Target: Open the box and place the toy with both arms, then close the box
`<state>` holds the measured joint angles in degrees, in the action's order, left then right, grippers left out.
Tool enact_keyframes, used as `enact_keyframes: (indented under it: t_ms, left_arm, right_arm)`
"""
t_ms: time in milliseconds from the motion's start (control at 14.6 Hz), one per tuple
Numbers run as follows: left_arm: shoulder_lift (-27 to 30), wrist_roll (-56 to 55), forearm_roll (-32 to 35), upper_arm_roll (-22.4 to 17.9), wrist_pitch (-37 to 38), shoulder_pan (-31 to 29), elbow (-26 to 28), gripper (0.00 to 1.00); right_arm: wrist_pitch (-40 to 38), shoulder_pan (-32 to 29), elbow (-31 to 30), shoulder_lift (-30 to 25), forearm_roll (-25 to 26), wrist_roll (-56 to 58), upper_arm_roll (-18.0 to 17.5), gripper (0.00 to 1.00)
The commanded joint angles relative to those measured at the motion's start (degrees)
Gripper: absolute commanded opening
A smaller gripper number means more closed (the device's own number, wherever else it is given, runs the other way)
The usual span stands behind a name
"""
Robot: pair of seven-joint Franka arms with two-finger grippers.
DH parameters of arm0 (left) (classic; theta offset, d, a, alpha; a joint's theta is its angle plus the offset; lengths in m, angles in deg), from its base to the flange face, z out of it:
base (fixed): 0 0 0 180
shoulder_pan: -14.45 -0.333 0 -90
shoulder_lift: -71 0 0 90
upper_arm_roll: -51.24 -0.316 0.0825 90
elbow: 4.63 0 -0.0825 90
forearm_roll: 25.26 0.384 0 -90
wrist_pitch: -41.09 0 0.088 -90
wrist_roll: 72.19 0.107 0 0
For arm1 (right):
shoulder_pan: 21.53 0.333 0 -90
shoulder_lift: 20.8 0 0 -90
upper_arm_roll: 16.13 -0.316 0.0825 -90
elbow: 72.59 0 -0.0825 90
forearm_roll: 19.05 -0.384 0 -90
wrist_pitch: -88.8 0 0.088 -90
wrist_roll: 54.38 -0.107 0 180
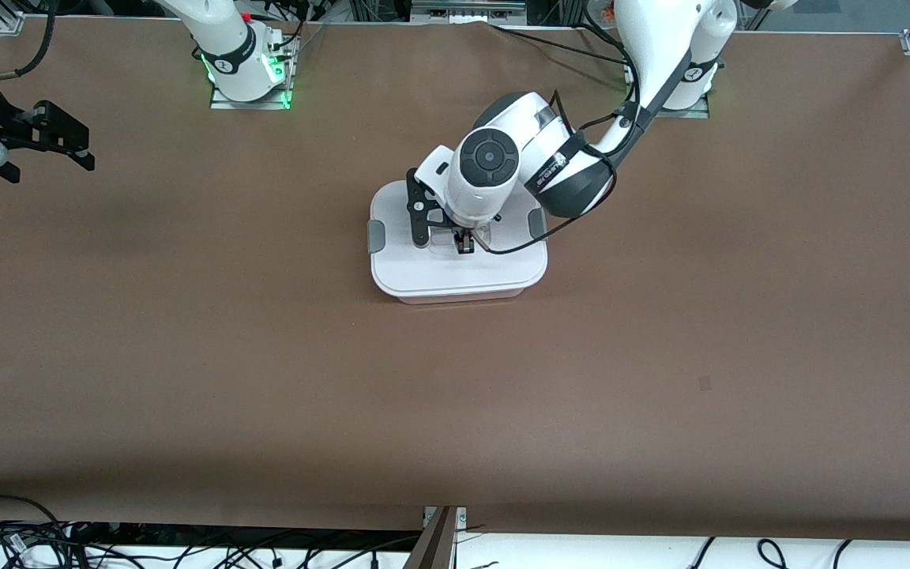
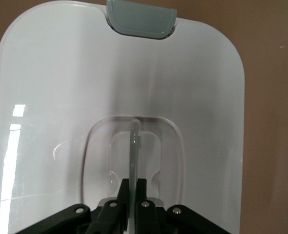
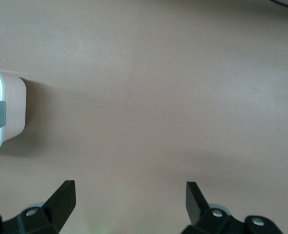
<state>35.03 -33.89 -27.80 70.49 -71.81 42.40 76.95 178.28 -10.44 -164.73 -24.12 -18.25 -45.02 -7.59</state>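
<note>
At centre frame of the front view sat the box point(image 1: 459, 269), lid point(image 1: 423, 273) on, a grey clip point(image 1: 376, 236) showing at each short end. No toy was visible in any view, so whether it lay inside could not be told. Left gripper point(image 1: 464, 243) was down on the lid's clear recessed handle point(image 2: 134, 146); in the left wrist view its fingers point(image 2: 143, 187) were closed tight on the thin upright handle bar. Left arm reached in from its base at upper right of the frame.

Right gripper point(image 1: 52, 146) hung over bare table point(image 1: 186, 356) at the upper left edge of the front view, fingers point(image 3: 63, 200) spread wide and holding nothing; the right wrist view caught one end of the box at its frame edge. That arm was waiting.

Judged step: either lifting the lid or having seated it; cannot tell which. If opening, next move calls for a straight upward pull, clips permitting, with the tub liable to rise too; if seated, for opening the left fingers to let go of the handle.
</note>
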Motion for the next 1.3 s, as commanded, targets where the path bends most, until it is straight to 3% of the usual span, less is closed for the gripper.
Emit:
enact_keyframes:
  t_ms: [0,410,478,546,751,956,1229]
  left_arm:
    - [0.11,-1.21,1.22,-0.35,-1.18,1.05,1.91,0.0]
    - [0.29,-1.3,4.73,0.09,-1.09,1.14,3.23,0.0]
    - [0.46,-1.3,4.73,0.09,-1.09,1.23,3.06,0.12]
    - [1.16,-1.21,4.73,0.09,-1.09,1.14,2.97,0.99]
    - [4.67,-1.39,4.21,0.09,0.39,0.44,2.79,1.0]
    - [8.89,-1.47,3.77,0.09,7.06,-1.75,2.35,1.0]
    - [14.86,-6.99,1.75,-0.26,15.68,-8.69,1.39,1.0]
  right_arm:
    - [0.09,-0.72,0.39,0.15,-0.98,-0.05,-0.28,1.0]
    - [0.0,-0.64,0.57,0.15,-0.89,0.13,-0.45,1.0]
    - [0.0,-0.64,0.57,0.07,-0.89,-0.22,-0.45,1.0]
    - [0.0,-0.64,0.65,0.07,-0.8,-0.31,-0.45,1.0]
    - [-0.09,-0.64,0.92,0.15,-0.8,-0.31,-0.45,1.0]
    - [-0.18,-0.64,0.83,0.07,-0.8,-0.23,-0.45,1.0]
    - [-0.18,-0.64,0.83,0.07,-0.8,0.04,-0.54,1.0]
